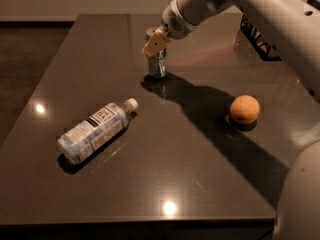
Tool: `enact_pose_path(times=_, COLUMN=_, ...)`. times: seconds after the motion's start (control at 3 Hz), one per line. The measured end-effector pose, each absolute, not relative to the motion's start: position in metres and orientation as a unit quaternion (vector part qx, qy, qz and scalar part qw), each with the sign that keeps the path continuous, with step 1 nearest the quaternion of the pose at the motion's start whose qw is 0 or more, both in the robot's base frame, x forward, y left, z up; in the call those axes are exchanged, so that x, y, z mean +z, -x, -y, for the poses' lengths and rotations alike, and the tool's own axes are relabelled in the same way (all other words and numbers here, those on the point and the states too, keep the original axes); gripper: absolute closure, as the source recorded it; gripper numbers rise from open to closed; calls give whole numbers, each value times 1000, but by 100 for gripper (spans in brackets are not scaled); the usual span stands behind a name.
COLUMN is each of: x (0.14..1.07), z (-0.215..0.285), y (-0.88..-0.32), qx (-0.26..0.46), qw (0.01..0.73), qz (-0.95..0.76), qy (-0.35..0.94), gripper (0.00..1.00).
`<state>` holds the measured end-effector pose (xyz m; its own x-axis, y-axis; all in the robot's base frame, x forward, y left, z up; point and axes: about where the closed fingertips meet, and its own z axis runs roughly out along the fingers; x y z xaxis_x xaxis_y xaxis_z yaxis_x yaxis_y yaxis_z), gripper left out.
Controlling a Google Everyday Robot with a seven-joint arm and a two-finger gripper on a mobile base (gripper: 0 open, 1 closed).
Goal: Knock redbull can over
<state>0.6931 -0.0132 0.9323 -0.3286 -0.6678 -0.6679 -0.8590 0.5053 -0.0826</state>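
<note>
One can (157, 66) stands upright at the far middle of the dark table (200, 179). The gripper (153, 45) sits at the can's upper left side, and I cannot tell whether it is spread or closed. A water bottle (95, 132) lies on its side nearer the front left. An orange (244, 109) rests well to the right.

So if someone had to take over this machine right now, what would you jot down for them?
Gripper: at the top of the can, against its upper part, toward the back of the table.
Can: standing upright.
Bottle: lying on its side, front left. Orange: to the right. Both are apart from the can.
Done: the arm has reached the can.
Left: make sure of the grip on the can, then probably lift it.
</note>
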Motion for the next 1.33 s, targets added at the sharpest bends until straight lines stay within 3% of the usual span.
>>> enact_pose_path(times=0.33, x=943, z=19, y=-672, qx=99, qw=285, qz=-812, qy=499, gripper=96)
enact_pose_path(times=1.33, x=918, z=46, y=-629, qx=-20, qw=110, qz=-816, qy=568, gripper=100)
